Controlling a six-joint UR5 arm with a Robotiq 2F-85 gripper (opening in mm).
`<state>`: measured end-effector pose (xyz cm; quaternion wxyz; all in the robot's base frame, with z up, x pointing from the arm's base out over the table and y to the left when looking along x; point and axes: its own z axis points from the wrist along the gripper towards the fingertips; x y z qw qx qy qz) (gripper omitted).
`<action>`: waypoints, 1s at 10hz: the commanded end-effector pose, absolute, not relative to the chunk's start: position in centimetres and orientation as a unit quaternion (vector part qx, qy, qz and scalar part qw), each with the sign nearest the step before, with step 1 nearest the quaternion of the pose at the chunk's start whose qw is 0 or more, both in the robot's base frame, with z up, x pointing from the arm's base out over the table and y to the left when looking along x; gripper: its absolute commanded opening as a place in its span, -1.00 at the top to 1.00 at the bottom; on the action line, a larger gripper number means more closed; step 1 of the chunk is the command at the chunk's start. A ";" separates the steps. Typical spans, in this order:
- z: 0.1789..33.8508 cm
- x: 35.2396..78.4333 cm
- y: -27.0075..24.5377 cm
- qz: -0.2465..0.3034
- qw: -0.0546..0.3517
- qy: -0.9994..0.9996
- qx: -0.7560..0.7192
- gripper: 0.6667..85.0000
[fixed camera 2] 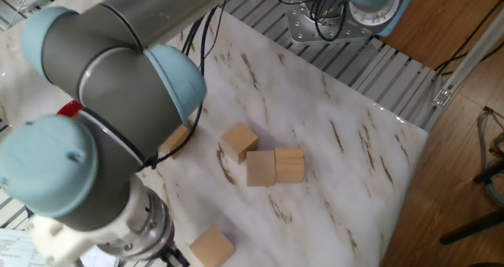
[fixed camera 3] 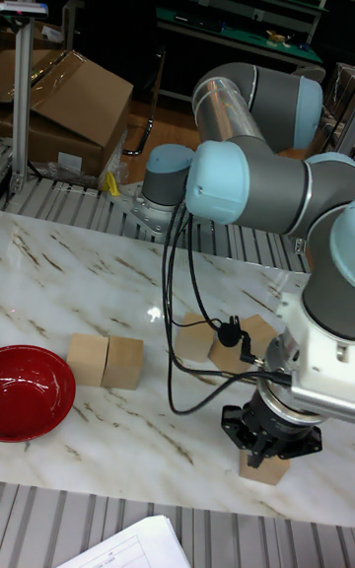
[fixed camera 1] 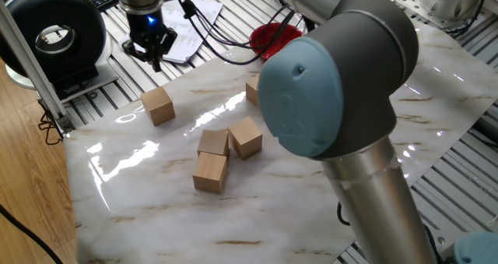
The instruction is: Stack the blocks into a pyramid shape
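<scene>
Several tan wooden blocks lie on the marble table [fixed camera 1: 156, 217]. One block [fixed camera 1: 158, 105] sits alone near the back left edge. Three more blocks [fixed camera 1: 213, 142] [fixed camera 1: 246, 136] [fixed camera 1: 210, 172] cluster mid-table, and another block [fixed camera 1: 254, 89] is half hidden behind the arm. My gripper [fixed camera 1: 152, 58] hangs above the table's back edge, just behind and above the lone block, apart from it. Its fingers look shut and hold nothing. In the tall fixed view the gripper [fixed camera 3: 264, 450] hovers over that lone block [fixed camera 3: 263, 469]. The other fixed view shows the cluster [fixed camera 2: 261, 168] and the lone block [fixed camera 2: 210, 246].
A red bowl [fixed camera 1: 274, 38] stands at the back, beside the half-hidden block. Papers [fixed camera 1: 187, 30] and a black round device [fixed camera 1: 54, 38] lie behind the gripper. My own bulky arm joint [fixed camera 1: 334, 85] blocks the right half of this view. Cables [fixed camera 3: 182, 282] hang over the table.
</scene>
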<state>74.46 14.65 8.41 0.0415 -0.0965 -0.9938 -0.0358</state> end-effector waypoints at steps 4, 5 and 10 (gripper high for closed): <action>7.7 72.6 14.6 -0.051 0.043 -0.988 -0.138 0.99; 7.4 72.3 14.2 -0.044 0.039 -0.989 -0.134 0.99; 7.6 71.3 14.5 -0.038 0.036 -0.989 -0.141 0.99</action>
